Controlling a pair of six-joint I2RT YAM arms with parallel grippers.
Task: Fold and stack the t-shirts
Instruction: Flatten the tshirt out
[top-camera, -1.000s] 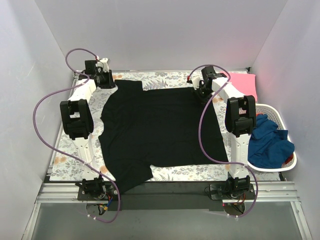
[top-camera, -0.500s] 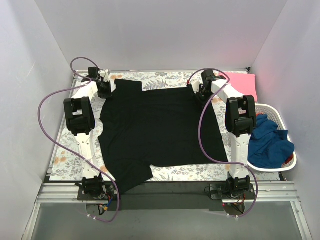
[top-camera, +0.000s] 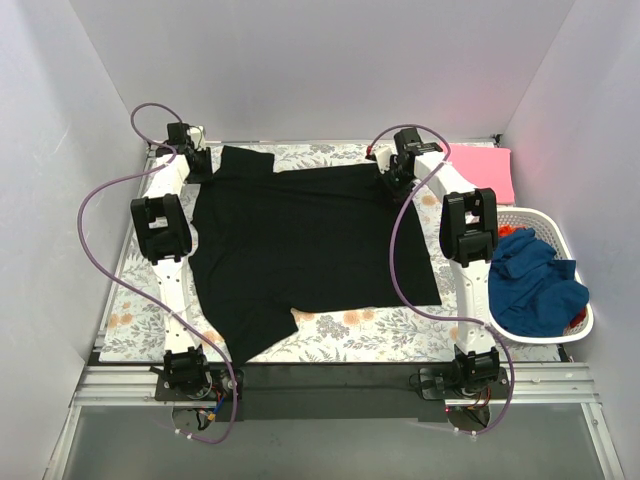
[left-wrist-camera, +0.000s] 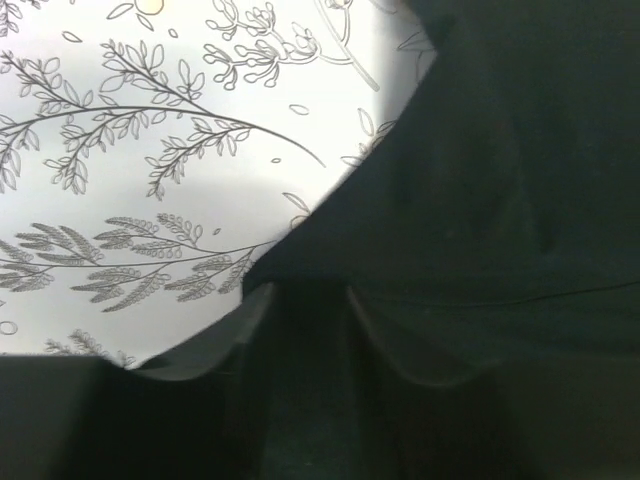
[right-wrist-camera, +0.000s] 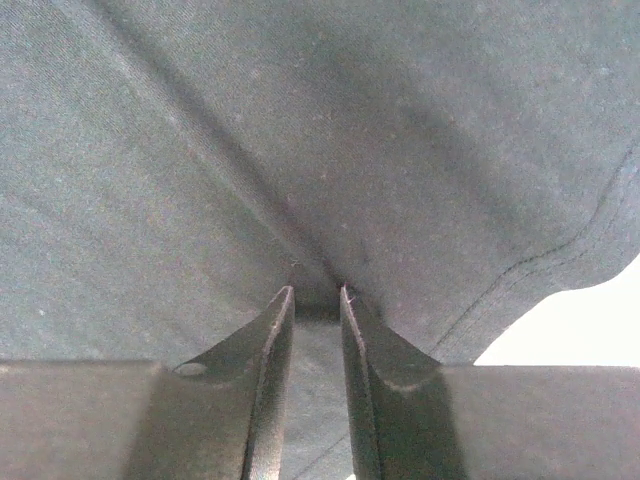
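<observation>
We see the left pincer (left-wrist-camera: 305, 300) drawn narrow on the black shirt (top-camera: 310, 240), with the sleeve edge caught in its gap. The right pincer (right-wrist-camera: 315, 295) pinches a raised fold of the same shirt, which spreads flat between the 2 and back toward their bases. A pink shirt (top-camera: 487, 172) lies just outside the right pincer.

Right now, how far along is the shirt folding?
Done: pink shirt looks folded, far right. In hand: black shirt lies spread, unfolded; left gripper and right gripper each pinch its far edge. Left: folding it, stacking, then the blue shirt in the basket.
</observation>
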